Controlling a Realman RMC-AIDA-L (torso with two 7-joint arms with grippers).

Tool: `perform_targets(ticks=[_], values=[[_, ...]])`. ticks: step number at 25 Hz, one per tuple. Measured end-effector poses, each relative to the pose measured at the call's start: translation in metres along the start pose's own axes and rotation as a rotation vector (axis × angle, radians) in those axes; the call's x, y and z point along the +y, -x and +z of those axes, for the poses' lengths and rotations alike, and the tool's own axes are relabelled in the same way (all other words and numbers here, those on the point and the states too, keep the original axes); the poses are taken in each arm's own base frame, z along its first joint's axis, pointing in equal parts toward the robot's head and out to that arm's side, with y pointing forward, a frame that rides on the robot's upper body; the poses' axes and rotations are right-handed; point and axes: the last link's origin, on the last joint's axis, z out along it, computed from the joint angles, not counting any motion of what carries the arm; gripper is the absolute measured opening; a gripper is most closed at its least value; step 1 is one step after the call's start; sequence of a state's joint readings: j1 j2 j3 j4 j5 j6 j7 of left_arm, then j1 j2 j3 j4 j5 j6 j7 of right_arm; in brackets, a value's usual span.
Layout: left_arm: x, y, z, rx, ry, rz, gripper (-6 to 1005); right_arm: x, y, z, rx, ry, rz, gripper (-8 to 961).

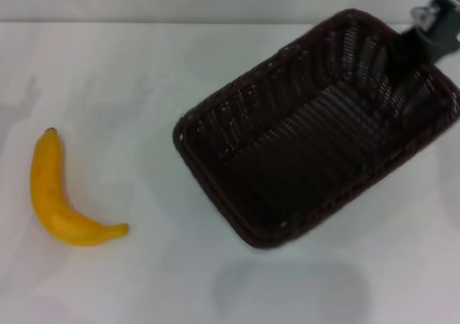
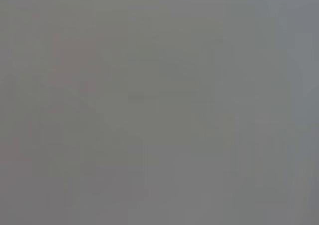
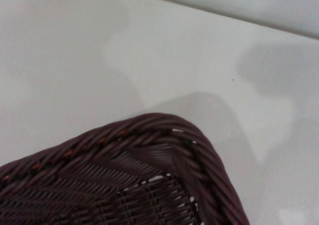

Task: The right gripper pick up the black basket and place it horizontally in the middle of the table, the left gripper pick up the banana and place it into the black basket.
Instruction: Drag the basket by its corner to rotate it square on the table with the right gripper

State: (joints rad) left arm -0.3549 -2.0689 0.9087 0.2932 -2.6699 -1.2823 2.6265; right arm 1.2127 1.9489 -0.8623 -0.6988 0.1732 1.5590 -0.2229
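On the plain white bench (image 1: 144,72), the right claw (image 1: 420,58) grips the dark rectangular woven wicker basket's (image 1: 309,144) far-right rim, the curved yellow banana (image 1: 57,198) well apart.

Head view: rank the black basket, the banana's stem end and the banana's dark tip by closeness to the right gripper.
1. black basket, on the right, directly under the right gripper.
2. banana's stem end, lower left.
3. banana's dark tip, far left; only slightly farther.

you see a basket (image 1: 287,166) of dark woven wicker, ribbed and rough, its braided rim faintly shiny. the white table (image 1: 144,65) looks smooth and slightly glossy. the banana (image 1: 54,198) has smooth, matt yellow skin.
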Motion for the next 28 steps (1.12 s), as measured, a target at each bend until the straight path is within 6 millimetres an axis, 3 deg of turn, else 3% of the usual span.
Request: perform_targets(ticks=[4, 8, 20, 28], values=[[0.0, -0.003, 0.005, 0.012, 0.005, 0.012, 824, -0.022, -0.019, 0.002, 0.021, 0.036, 0.139, 142], [-0.003, -0.009, 0.01, 0.037, -0.007, 0.028, 822, -0.028, -0.038, 0.004, 0.032, 0.069, 0.231, 141], [-0.004, -0.011, 0.028, 0.021, -0.011, 0.04, 816, -0.01, -0.056, 0.015, 0.062, 0.088, 0.285, 133], [-0.003, -0.01, 0.032, 0.015, -0.016, 0.049, 812, -0.001, -0.065, 0.024, 0.083, 0.04, 0.227, 124]])
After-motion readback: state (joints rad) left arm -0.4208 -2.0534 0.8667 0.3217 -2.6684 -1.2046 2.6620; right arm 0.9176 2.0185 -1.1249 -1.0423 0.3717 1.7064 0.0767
